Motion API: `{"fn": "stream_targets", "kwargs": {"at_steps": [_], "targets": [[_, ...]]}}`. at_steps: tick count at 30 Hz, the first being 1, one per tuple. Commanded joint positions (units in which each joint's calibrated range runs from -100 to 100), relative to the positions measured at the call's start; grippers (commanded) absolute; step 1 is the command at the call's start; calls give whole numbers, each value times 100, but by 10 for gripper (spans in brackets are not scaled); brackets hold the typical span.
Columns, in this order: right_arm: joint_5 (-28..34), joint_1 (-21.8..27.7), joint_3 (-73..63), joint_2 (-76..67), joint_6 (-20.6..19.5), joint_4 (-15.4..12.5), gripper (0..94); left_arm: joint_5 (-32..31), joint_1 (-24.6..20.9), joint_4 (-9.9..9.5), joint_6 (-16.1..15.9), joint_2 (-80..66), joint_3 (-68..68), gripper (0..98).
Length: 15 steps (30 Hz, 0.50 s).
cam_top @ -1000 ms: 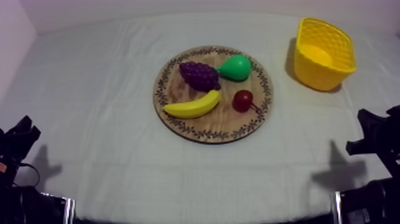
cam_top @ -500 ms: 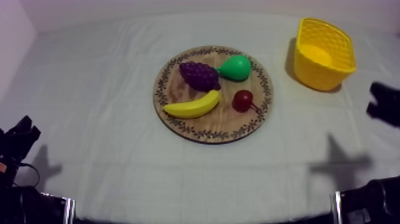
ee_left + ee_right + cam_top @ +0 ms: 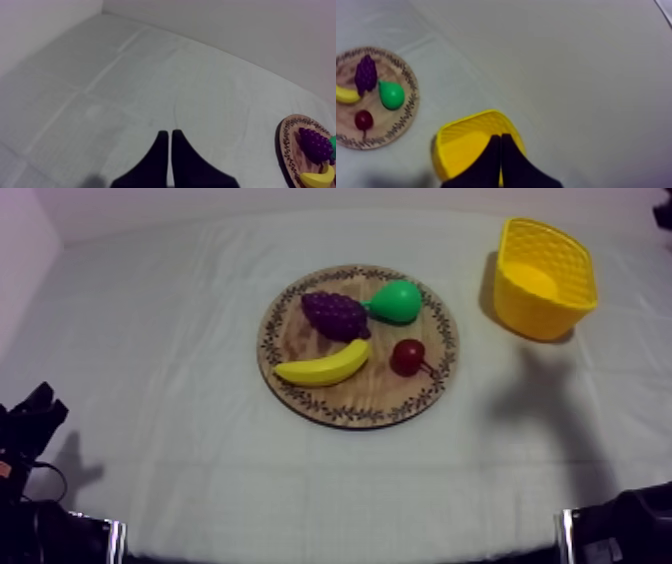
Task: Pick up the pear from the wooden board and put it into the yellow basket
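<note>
The green pear [image 3: 397, 301] lies at the far side of the round wooden board [image 3: 372, 388], to the right of the grapes [image 3: 335, 315]. The yellow basket [image 3: 535, 313] stands at the far right with nothing in it. My right gripper [image 3: 501, 136] is shut on nothing, its fingers together as a wedge above the basket [image 3: 461, 150]. From there the pear [image 3: 391, 94] shows well off to the side on the board [image 3: 386, 132]. My left gripper [image 3: 167, 134] is shut on nothing, over bare cloth, and sits low at the left [image 3: 38, 410].
A banana [image 3: 322, 365] and a small red fruit [image 3: 408, 356] also lie on the board's near half. A dark bit of my right arm [image 3: 664, 213] shows at the far right edge. Its shadow falls on the cloth in front of the basket.
My right gripper has risen from its low spot at the right and travelled up along the right edge toward the basket. Its shadow moved with it. The left arm and the fruit stayed still.
</note>
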Motion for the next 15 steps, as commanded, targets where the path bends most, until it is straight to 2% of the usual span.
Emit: {"fn": "stream_targets", "kwargs": {"at_steps": [1, 8, 11, 15], "targets": [[750, -166, -2322, 1278, 681, 58, 6, -1, 0, -1, 1, -1, 0, 1], [1430, -858, -3281, 2492, 705, 390, 7, -1, 0, -1, 1, -1, 0, 1], [1372, -1079, -3332, 2915, 589, 486, 7, -1, 0, -1, 1, -1, 0, 1], [991, -1344, -2930, 3384, 411, 619, 7, -1, 0, -1, 1, -1, 0, 1]]}}
